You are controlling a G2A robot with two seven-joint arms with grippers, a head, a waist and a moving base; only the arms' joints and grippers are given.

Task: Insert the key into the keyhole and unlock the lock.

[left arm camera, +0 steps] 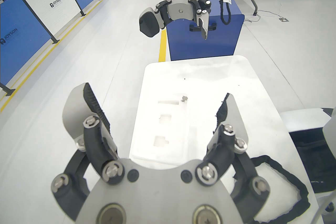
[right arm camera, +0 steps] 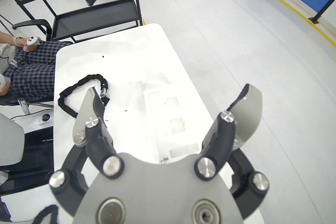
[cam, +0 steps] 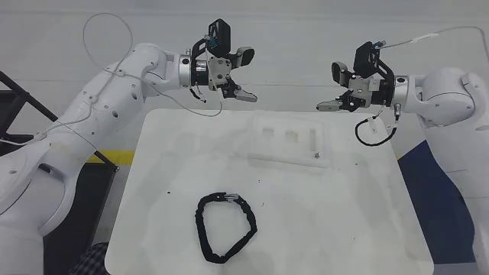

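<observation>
One key (cam: 315, 153) on recessed tray (cam: 263, 151)

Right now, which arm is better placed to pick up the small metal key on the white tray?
Probably right: the open right gripper hangs near the small metal key; the left gripper is farther off.

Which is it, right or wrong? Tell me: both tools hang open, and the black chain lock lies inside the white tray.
Wrong. The chain lock lies on the table, outside the white tray; the top view shows it. The left tool and right tool hang open.
</observation>
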